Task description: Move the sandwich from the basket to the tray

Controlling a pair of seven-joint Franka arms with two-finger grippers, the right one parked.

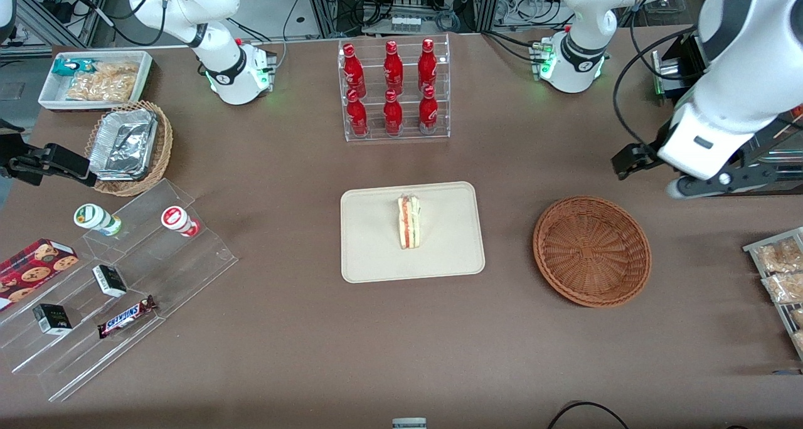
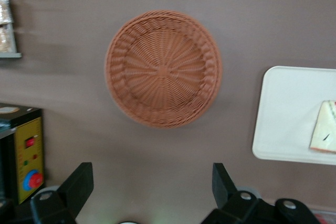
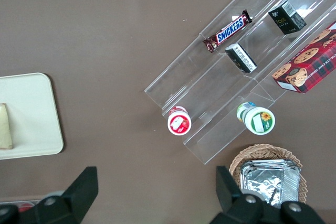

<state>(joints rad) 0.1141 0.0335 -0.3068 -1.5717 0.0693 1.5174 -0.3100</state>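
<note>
The sandwich [image 1: 409, 222] lies on the cream tray [image 1: 370, 253] at the middle of the table, its pink and green filling edge showing. The reddish-brown wicker basket [image 1: 591, 250] sits beside the tray toward the working arm's end, with nothing in it. My left gripper [image 1: 627, 160] hangs above the table, farther from the front camera than the basket. In the left wrist view the gripper [image 2: 152, 179] is open with only bare table between its fingers. That view also shows the basket [image 2: 163, 69], a corner of the tray [image 2: 286, 108] and part of the sandwich [image 2: 324, 135].
A clear rack of red bottles [image 1: 393, 90] stands farther back than the tray. A rack of snack packets [image 1: 781, 272] and a black control box [image 2: 23, 156] sit at the working arm's end. Clear steps with snacks [image 1: 113, 278] and a tan basket of foil containers [image 1: 128, 147] lie toward the parked arm's end.
</note>
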